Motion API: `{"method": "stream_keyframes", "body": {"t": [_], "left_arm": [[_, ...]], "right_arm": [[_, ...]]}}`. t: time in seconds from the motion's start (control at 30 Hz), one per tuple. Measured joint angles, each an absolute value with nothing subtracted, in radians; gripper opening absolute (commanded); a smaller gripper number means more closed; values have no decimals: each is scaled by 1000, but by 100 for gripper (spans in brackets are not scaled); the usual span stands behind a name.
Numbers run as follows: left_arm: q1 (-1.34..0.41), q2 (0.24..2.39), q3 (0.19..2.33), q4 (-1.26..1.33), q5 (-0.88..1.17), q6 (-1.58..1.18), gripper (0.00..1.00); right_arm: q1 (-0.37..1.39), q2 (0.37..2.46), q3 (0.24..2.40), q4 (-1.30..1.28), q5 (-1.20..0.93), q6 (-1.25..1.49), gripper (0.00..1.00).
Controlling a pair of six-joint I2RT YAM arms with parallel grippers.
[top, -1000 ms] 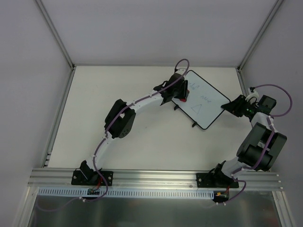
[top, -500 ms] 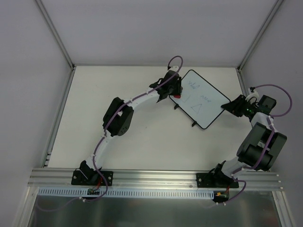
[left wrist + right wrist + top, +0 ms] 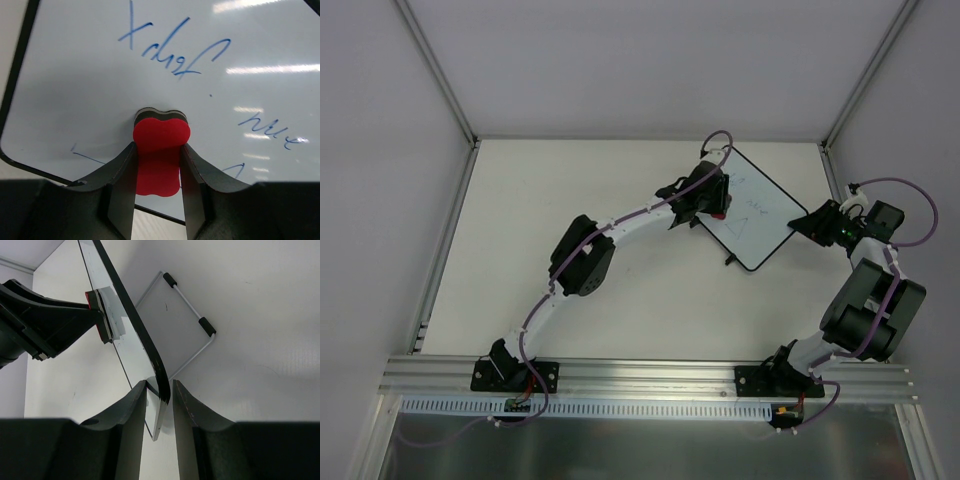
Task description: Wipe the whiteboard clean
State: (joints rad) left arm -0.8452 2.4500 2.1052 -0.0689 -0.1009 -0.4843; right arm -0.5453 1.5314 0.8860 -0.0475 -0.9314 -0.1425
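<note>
- The whiteboard (image 3: 760, 215) stands tilted at the table's (image 3: 670, 300) far right.
- The right pincer (image 3: 159, 388) nips its black rim; the left pincer (image 3: 159, 165) grips a red eraser (image 3: 161, 137) against its face.
- Looks stiff, light, slick: the rim seems the sensible hold.

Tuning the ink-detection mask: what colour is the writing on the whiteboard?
Blue writing on the white whiteboard; shows best in the left wrist view.

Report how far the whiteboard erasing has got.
Done: the right gripper clamps the whiteboard by its edge, and the left gripper holds the red eraser. In hand: the eraser rests against the board. Remaining: blue writing above it, scrawl to its right and lines below are unwiped.
</note>
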Motion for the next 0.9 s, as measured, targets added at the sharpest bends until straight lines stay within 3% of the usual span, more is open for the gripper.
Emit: {"method": "stream_keyframes", "body": {"t": [0.27, 0.9], "left_arm": [[-878, 2447, 2082, -33, -91, -499, 8], [-769, 2374, 1888, 31, -94, -720, 8]], "right_arm": [[-545, 1531, 885, -40, -928, -142, 30], [-541, 1531, 873, -22, -941, -125, 31]]}}
